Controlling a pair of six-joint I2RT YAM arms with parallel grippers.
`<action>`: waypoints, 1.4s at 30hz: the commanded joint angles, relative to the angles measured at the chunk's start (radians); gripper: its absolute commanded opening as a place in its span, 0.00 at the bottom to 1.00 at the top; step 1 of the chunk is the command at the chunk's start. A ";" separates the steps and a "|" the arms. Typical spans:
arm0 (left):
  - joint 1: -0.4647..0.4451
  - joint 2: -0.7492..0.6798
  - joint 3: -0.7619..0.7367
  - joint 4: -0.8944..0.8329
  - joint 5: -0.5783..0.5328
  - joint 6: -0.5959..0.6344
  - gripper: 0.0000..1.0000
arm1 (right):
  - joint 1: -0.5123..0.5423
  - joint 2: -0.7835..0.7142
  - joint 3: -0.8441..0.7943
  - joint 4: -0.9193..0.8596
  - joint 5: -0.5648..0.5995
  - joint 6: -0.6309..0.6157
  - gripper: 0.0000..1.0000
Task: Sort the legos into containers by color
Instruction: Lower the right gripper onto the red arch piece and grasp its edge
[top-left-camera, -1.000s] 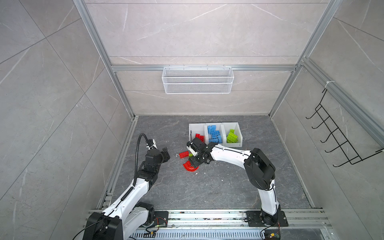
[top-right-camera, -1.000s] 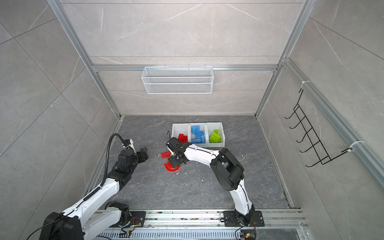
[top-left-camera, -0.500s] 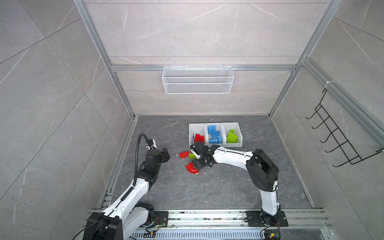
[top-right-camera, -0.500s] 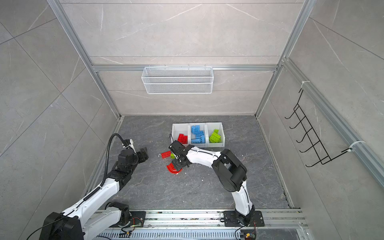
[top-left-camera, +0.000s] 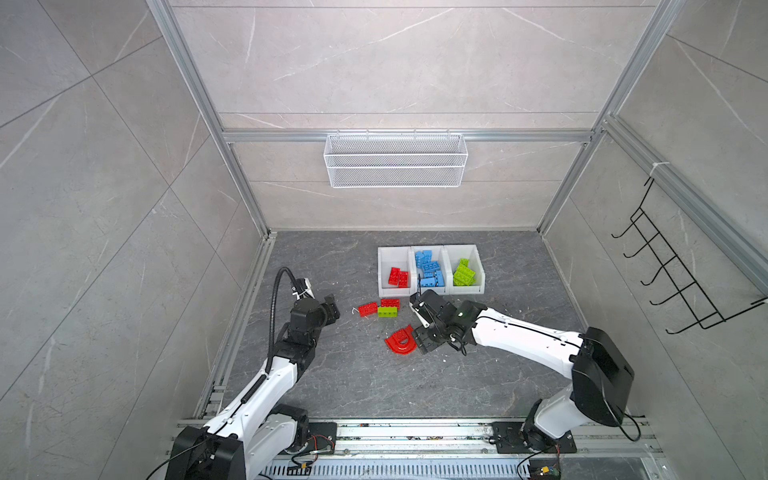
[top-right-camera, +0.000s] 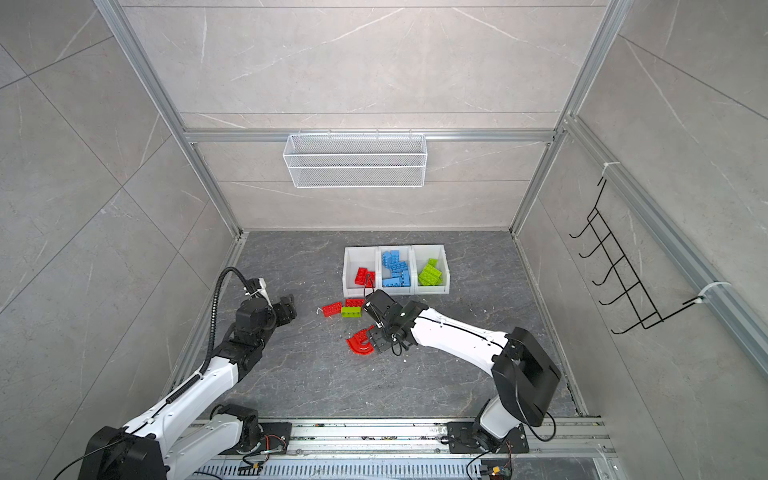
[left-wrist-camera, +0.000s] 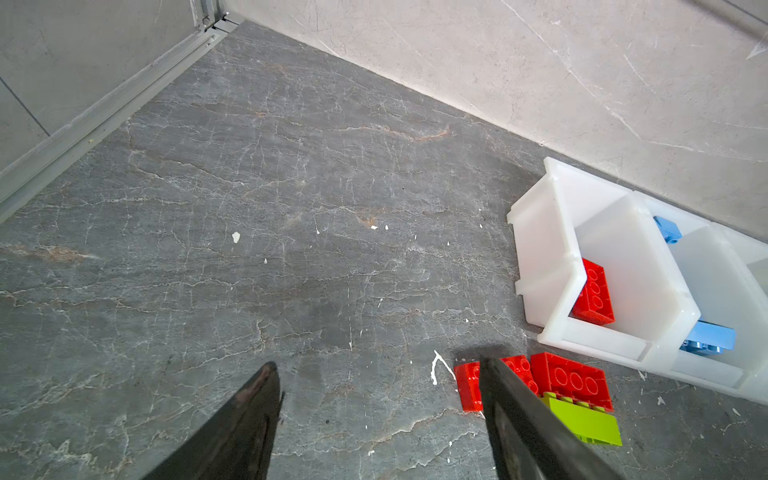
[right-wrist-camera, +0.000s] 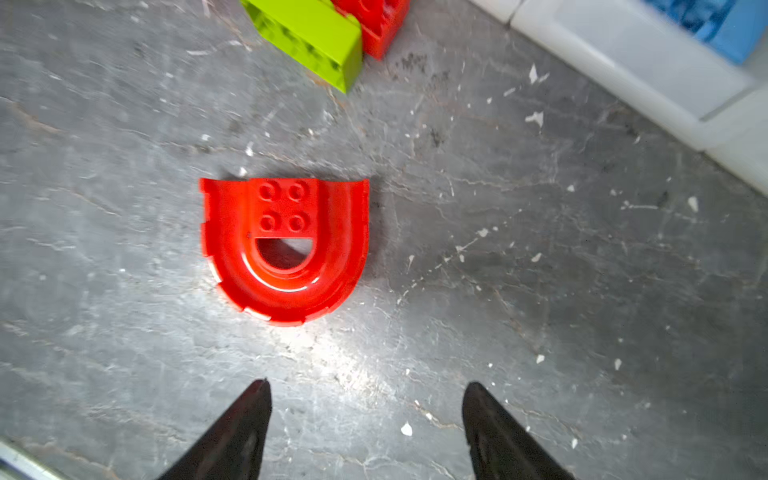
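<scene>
Right gripper (right-wrist-camera: 366, 384): spread, empty, red arch (right-wrist-camera: 284, 249) flat, studs up, just ahead. Probably lining up for pinch. Left wrist: left gripper (left-wrist-camera: 380, 370) spread too, idle. Top view: arch 7 o'clock from containers (top-left-camera: 465, 289), loose legos (top-left-camera: 387, 311) 8 o'clock.

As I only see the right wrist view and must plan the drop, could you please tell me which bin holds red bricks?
Observer: In both top views, the bin at the left end of the containers holds the red bricks.
Operator: How many bricks lie loose near it?
Observer: Three loose bricks lie in front of it: two red, one lime.
Operator: Is the left gripper free?
Observer: Yes: its jaws are open and empty, close beside those bricks.
</scene>
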 joint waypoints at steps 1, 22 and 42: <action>0.005 -0.040 -0.012 0.016 -0.030 -0.006 0.78 | 0.081 0.012 0.045 -0.036 -0.008 -0.025 0.74; 0.007 -0.103 -0.039 0.011 -0.073 -0.013 0.78 | 0.111 0.299 0.225 0.094 -0.160 0.168 0.80; 0.007 -0.099 -0.038 0.014 -0.068 -0.013 0.78 | 0.051 0.391 0.220 0.183 -0.181 0.175 0.80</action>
